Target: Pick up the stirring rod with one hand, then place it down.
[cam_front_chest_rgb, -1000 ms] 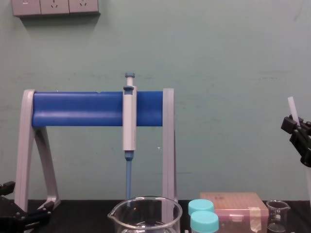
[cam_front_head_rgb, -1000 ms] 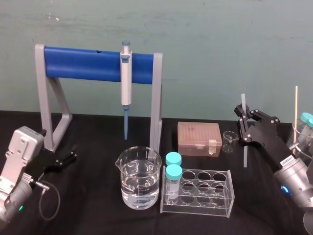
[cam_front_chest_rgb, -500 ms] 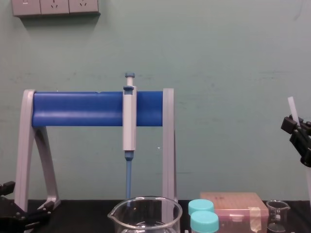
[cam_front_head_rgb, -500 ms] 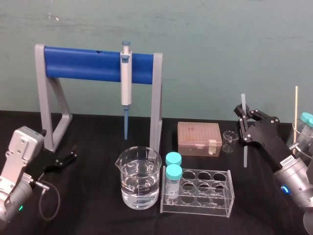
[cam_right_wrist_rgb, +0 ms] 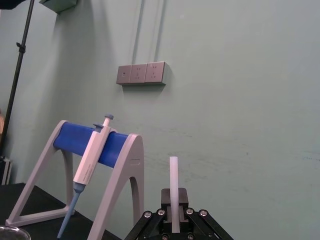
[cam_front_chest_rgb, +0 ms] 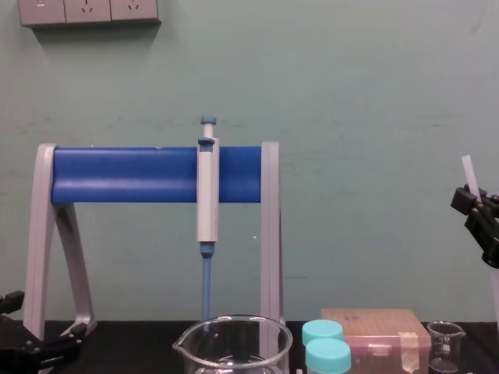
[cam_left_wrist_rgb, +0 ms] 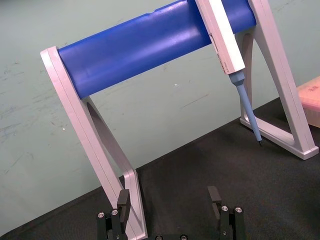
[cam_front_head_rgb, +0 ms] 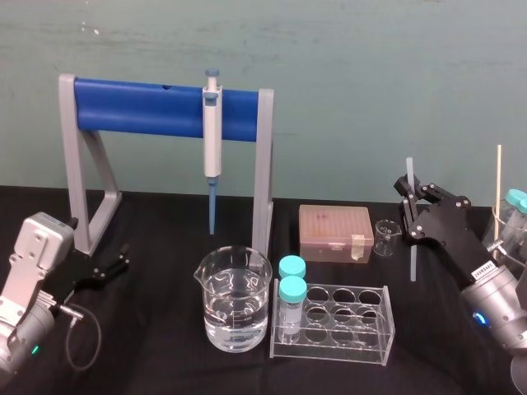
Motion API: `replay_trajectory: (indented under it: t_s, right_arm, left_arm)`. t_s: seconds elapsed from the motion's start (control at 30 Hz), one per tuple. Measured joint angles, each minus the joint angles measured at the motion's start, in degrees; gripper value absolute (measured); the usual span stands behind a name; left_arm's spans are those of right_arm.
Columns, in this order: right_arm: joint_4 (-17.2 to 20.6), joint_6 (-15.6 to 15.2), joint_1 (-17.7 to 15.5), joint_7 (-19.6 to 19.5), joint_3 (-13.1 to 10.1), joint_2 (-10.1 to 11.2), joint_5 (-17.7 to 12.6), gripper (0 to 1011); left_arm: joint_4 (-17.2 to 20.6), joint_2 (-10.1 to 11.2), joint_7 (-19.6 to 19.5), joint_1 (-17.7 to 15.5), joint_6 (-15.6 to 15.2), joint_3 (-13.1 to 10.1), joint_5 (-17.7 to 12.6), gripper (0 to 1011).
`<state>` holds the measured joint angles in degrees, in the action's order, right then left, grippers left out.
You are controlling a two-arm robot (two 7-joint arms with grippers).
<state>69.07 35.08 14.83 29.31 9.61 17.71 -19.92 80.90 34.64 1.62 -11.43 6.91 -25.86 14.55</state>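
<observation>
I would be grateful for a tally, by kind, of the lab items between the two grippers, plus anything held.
Pipette stand: 1
Pipette: 1
Large beaker, small beaker: 2
Teal-capped vials: 2
Clear rack: 1
Pink box: 1
Stirring rod, in right gripper: 1
Total: 9

Readable text: none can be made out in any view.
White sticker (cam_front_head_rgb: 484,269): one line of dark print is carried. The sticker is fixed to the wrist behind the right gripper (cam_front_head_rgb: 410,204), at the lower right of the head view. The characters are too small to be read.
Pipette (cam_left_wrist_rgb: 225,40): a faint small mark is seen on the side of the white body, at the upper right of the left wrist view. It is not legible.
Stand leg (cam_right_wrist_rgb: 131,165): a small mark is seen near the top of the grey leg, low in the middle of the right wrist view. No letters can be told.
</observation>
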Motion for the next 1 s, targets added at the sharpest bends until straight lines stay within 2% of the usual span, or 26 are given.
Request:
replay_trajectory:
  t_s: [0.63, 0.77, 1.0]
  right_arm:
    - [0.0, 0.0, 0.0, 0.0, -0.1, 0.0, 0.0, 72]
    - [0.3, -0.1, -0.3, 1.1, -0.4, -0.2, -0.4, 72]
    - [1.2, 0.6, -0.5, 5.4, -0.2, -0.8, -3.3, 72]
  left_arm:
    - [0.0, 0.0, 0.0, 0.0, 0.0, 0.0, 0.0, 1000]
    - [0.0, 0.0, 0.0, 0.0, 0.0, 0.0, 0.0, 1000]
    - [0.0, 0.0, 0.0, 0.0, 0.0, 0.0, 0.0, 1000]
